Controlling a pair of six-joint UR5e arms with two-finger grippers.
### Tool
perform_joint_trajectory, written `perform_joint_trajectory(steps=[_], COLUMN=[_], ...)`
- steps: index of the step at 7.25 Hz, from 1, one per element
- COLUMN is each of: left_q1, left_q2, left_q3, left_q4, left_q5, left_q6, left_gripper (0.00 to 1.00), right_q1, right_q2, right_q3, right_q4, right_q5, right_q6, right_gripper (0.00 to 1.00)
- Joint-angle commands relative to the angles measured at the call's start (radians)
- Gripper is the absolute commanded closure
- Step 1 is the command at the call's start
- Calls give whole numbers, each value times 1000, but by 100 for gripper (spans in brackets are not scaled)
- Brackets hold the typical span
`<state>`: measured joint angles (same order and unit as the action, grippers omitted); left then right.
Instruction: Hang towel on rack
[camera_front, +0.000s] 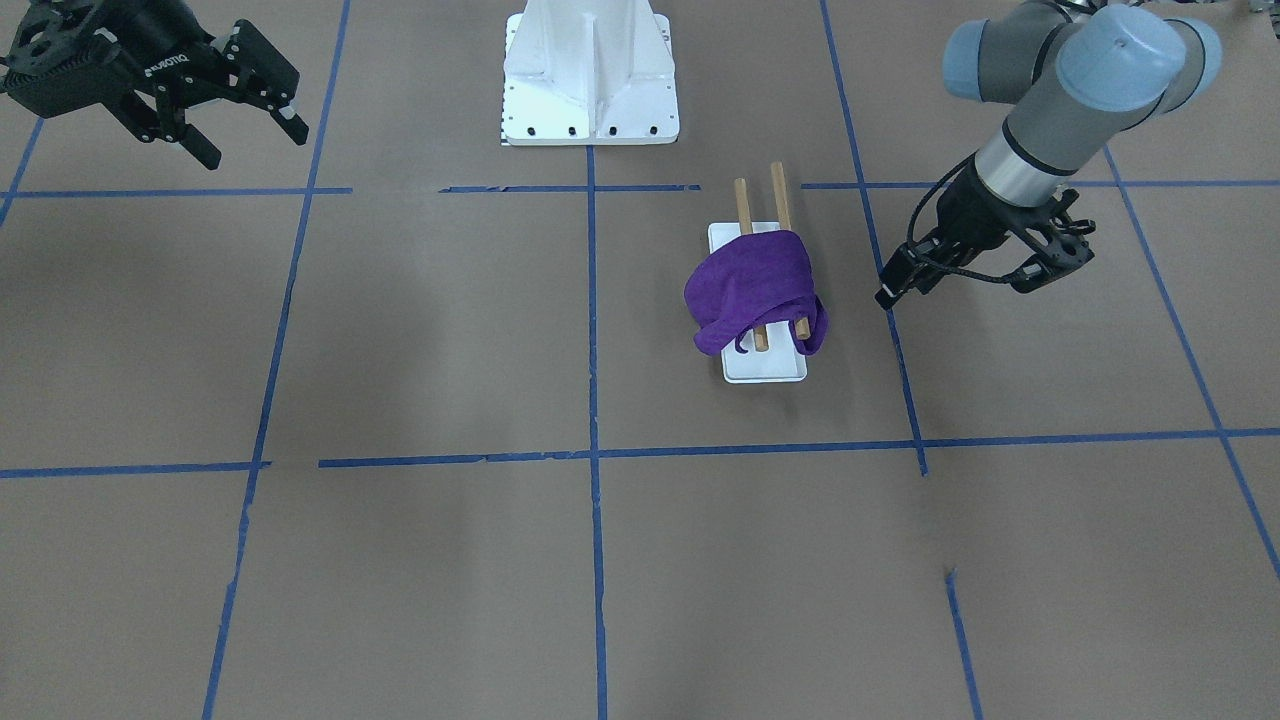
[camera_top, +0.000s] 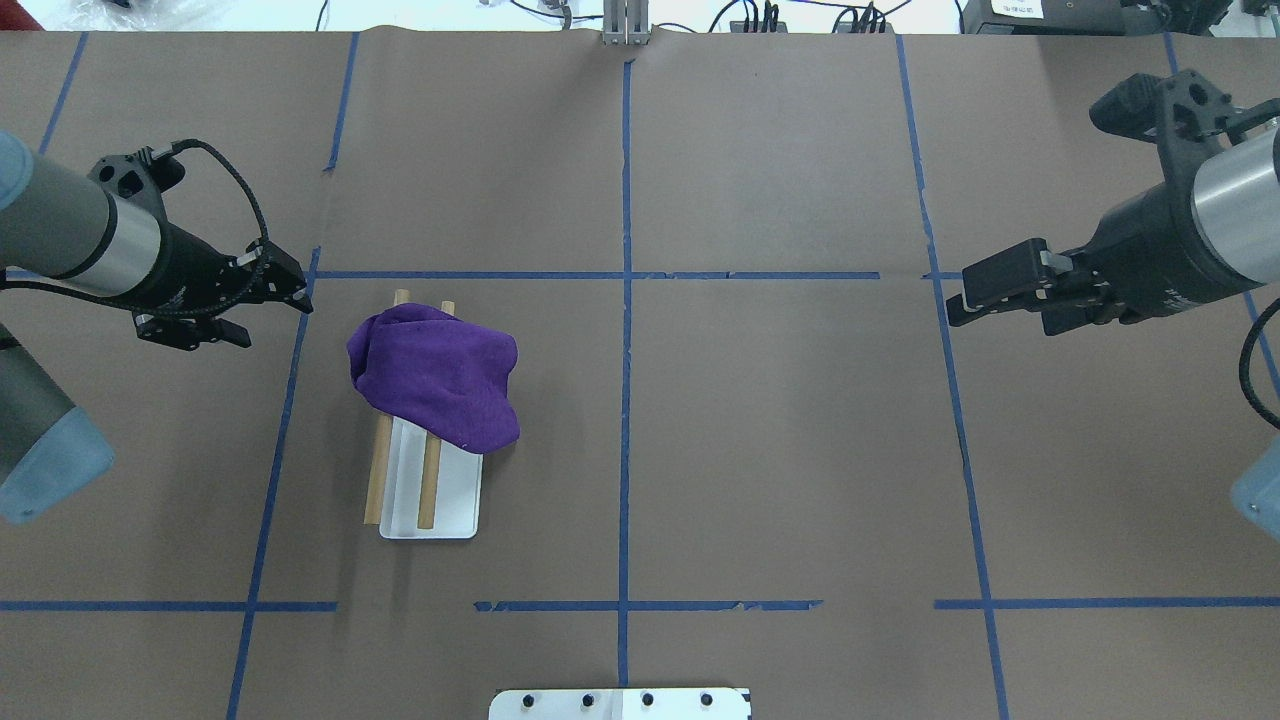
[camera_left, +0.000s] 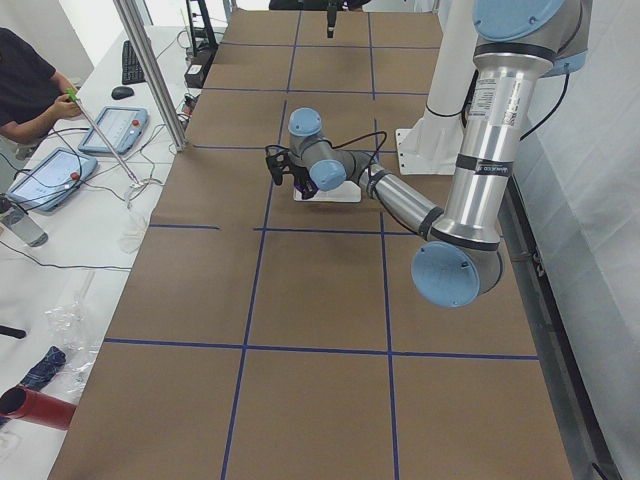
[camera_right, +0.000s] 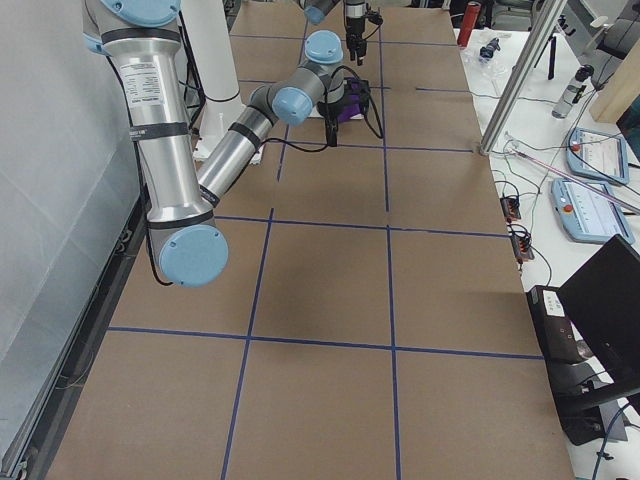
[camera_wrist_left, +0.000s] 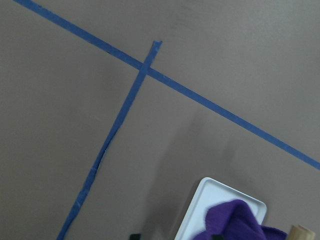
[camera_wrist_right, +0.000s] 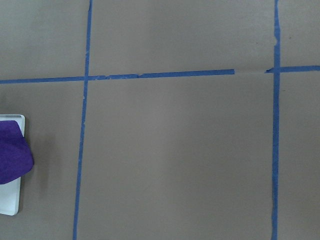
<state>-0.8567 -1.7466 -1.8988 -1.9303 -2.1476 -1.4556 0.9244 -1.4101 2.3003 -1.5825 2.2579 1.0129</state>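
Note:
A purple towel (camera_front: 750, 280) lies bunched over the two wooden dowels of the rack (camera_front: 765, 370), near the dowels' free ends and partly over the flat white base. From overhead the towel (camera_top: 440, 375) covers the far half of the rack (camera_top: 450, 500). My left gripper (camera_top: 215, 330) hovers apart from the rack, on its left side, open and empty; the left wrist view shows the towel (camera_wrist_left: 240, 222) and a corner of the base (camera_wrist_left: 205, 205) at its lower edge. My right gripper (camera_front: 255, 140) is open and empty, far off on the other side of the table.
A large white bolted pedestal (camera_front: 590, 80) stands at the robot's side of the table. Blue tape lines (camera_top: 625, 300) divide the brown table cover into squares. Operators' desks with tablets (camera_left: 50, 175) lie beyond the far edge.

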Motion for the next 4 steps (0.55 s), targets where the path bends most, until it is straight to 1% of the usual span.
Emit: perform_joint_trajectory(steps=[1,2,3,4], left_q1=[-13,-36,-133,-242], left_q2=[65,85,114,143], left_q3=[-52,-58,-46,-19], left_q4=[-3,-3,-3,-3], left_q5=[-1,-1,-3,-9], left_q6=[201,301,512,719], left_gripper=[0,0,0,0], right_q1=[65,129,211,285], right_q2=[-106,-143,-159,-173], right_q3=[-24,-50,-114,-201], right_q4=[6,-1,-2,-2], right_q5=[8,17,29,52], right_q6=[-116,-216,-290,-442], right_gripper=[0,0,0,0])
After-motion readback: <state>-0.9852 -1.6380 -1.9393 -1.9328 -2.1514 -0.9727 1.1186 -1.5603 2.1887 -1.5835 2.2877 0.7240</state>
